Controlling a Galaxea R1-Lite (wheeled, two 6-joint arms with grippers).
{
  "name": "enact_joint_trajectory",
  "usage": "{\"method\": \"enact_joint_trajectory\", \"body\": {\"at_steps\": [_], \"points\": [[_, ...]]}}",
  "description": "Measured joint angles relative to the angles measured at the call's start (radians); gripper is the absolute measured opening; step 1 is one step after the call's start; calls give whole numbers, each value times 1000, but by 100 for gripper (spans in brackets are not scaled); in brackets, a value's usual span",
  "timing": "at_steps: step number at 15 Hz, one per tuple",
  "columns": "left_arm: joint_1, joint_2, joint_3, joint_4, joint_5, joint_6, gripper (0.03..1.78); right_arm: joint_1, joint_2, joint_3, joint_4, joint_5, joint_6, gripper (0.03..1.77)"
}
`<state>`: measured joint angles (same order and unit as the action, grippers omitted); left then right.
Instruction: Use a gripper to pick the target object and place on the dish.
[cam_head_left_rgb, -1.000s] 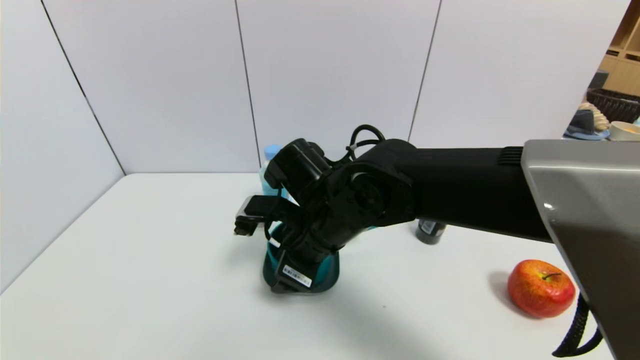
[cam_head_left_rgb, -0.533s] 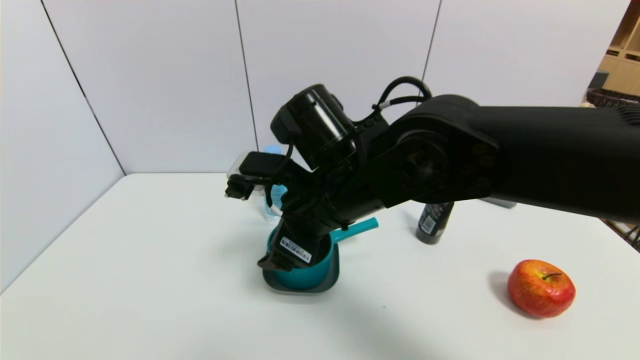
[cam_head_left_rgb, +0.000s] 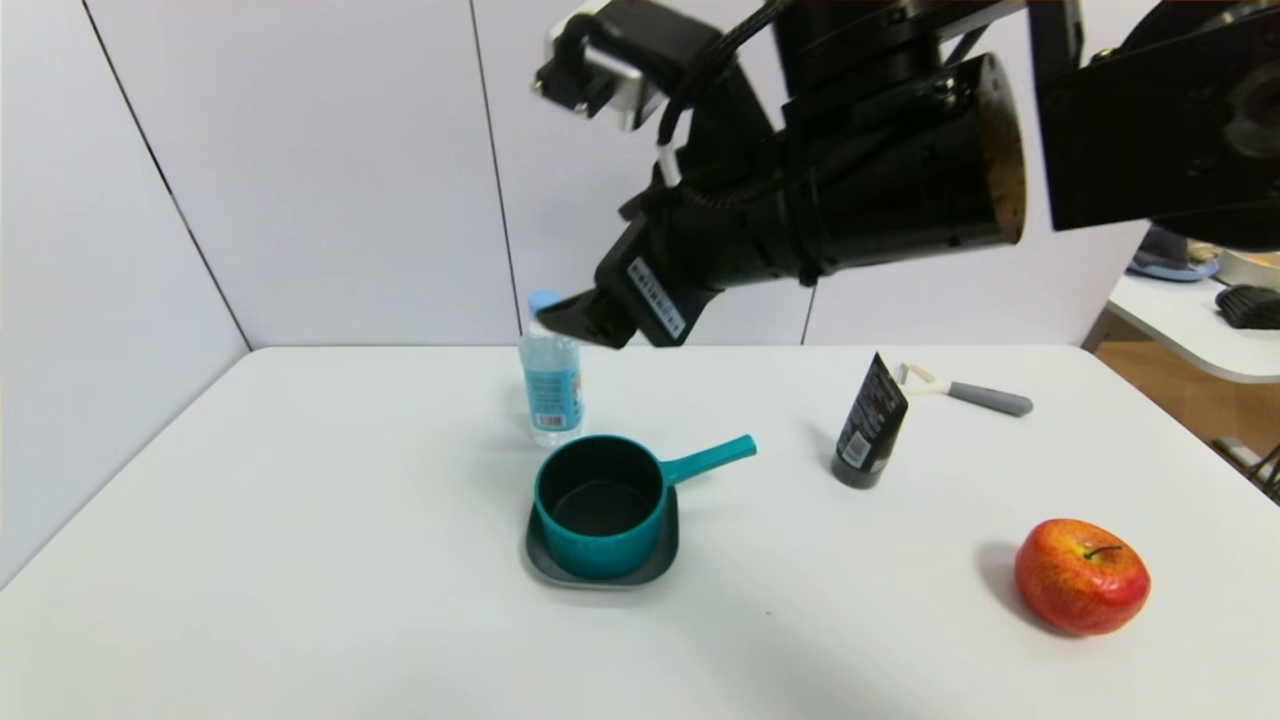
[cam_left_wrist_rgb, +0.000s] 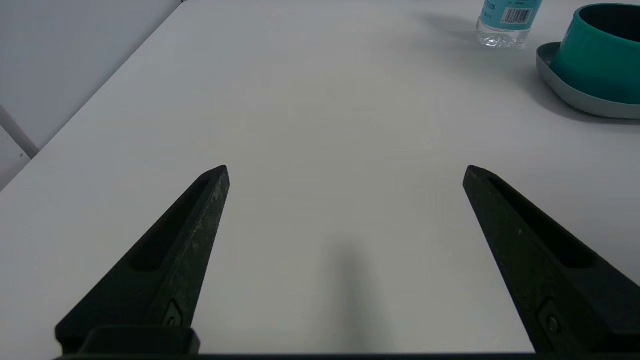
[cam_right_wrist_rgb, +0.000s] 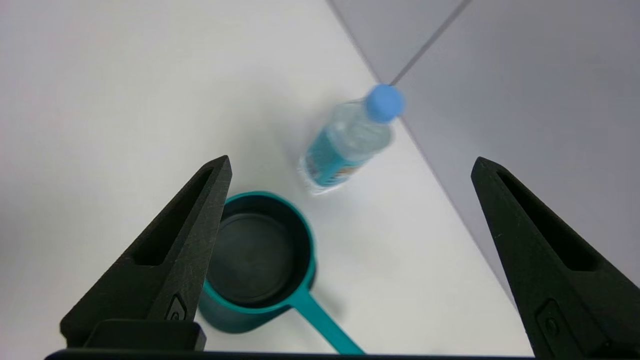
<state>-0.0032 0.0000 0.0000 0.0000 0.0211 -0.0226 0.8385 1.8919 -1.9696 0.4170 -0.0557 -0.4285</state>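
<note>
Teal saucepan (cam_head_left_rgb: 602, 553) seated upright on grey dish (cam_head_left_rgb: 653, 572) — likely placed as asked | right gripper (cam_right_wrist_rgb: 351, 160) spread wide, nothing held — raised clear

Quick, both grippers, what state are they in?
Left gripper: open, empty, above the table.
Right gripper: open, empty, raised clear of the saucepan.

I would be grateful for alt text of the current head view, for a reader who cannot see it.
A teal saucepan sits upright on a grey plate. The right gripper is raised above it, holding nothing. A water bottle, black tube, grey-handled utensil and red apple share the white table.
</note>
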Motion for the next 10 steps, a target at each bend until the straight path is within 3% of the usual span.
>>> {"method": "enact_joint_trajectory", "body": {"at_steps": [5,8,10], "points": [[0,0,0,0,0,0,169,-118,-54,1,-73,-109,138,169],[0,0,0,0,0,0,169,-226,-83,1,-136,-125,136,169],[0,0,0,0,0,0,169,-307,-113,1,-166,-124,95,169]]}}
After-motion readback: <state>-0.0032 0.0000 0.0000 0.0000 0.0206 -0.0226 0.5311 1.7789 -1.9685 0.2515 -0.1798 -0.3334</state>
